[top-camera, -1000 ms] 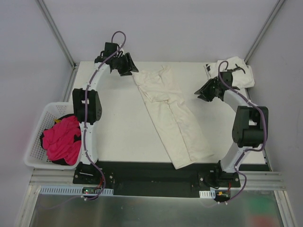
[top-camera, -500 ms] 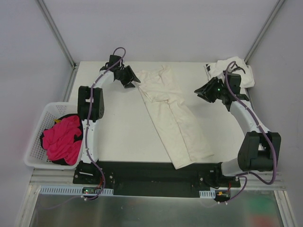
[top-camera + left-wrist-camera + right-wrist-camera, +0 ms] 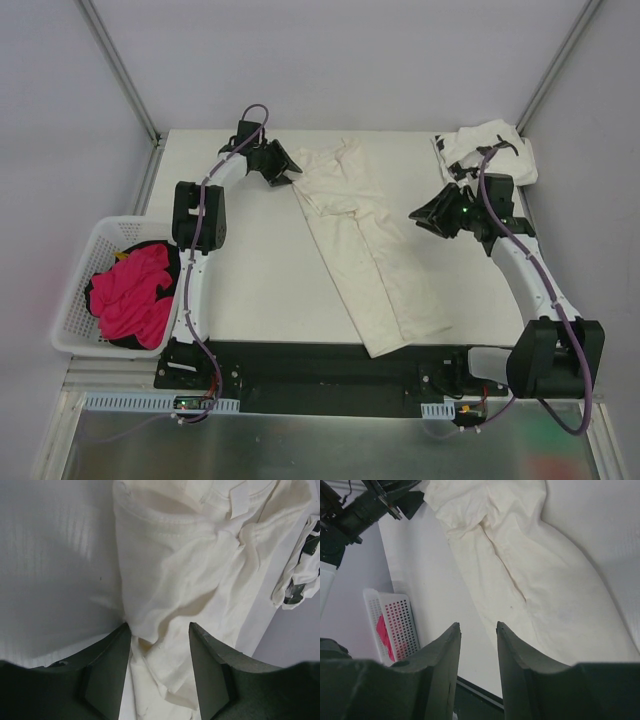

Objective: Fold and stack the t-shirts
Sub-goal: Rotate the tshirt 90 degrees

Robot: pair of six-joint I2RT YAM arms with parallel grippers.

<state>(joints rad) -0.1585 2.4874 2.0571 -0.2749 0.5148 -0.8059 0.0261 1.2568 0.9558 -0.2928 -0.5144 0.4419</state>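
The plain cream-white t-shirt [image 3: 365, 245] lies crumpled in a long diagonal strip from the back middle of the table to its near edge. My left gripper [image 3: 286, 166] is at the shirt's far left corner. In the left wrist view it [image 3: 159, 626] stands open with the cream cloth's [image 3: 175, 580] edge lying loose between its fingers. My right gripper [image 3: 424, 215] hovers just right of the shirt's middle. It [image 3: 478, 625] is open with nothing between its fingers, the cream shirt [image 3: 530, 565] beyond them. The white t-shirt with black marks [image 3: 490, 150] lies bunched at the back right corner.
A white slatted basket [image 3: 88, 255] holding pink cloth [image 3: 130, 295] sits off the table's left edge. Grey walls and metal posts close in the back and sides. A black rail [image 3: 310, 365] with the arm bases runs along the near edge.
My left gripper has come down onto the cream shirt's far left corner. The right arm has drawn back, its gripper shifting slightly nearer beside the shirt. Both openings look unchanged.
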